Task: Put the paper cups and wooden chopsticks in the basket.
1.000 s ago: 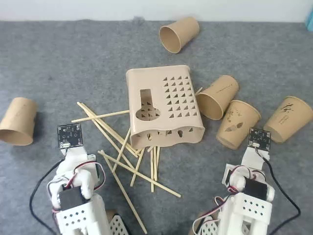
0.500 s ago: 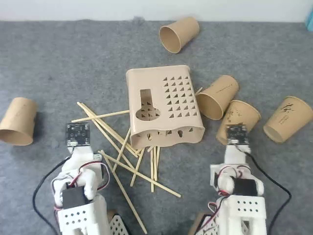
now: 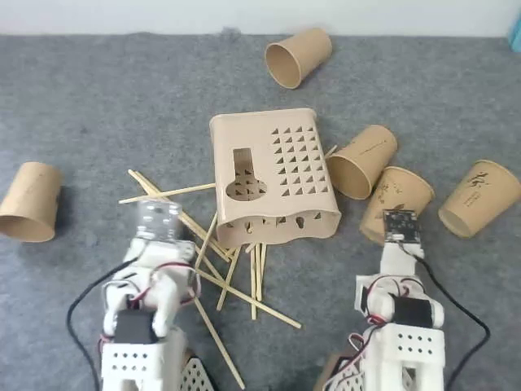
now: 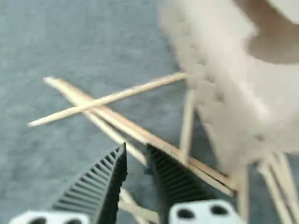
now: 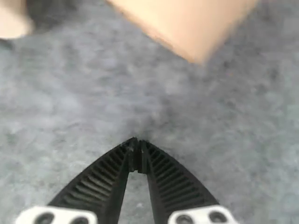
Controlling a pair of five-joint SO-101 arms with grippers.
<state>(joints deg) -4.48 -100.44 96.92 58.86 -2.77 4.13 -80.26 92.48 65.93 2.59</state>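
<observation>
Hovering over chopsticks, left fingers ajar

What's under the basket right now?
Several wooden chopsticks slip under the near edge of the basket. Its wall covers their far ends, so how far they reach, and whether anything else lies beneath, cannot be seen.

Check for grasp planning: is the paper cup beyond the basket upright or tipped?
Tipped: the paper cup lies on its side, open mouth facing sideways.
</observation>
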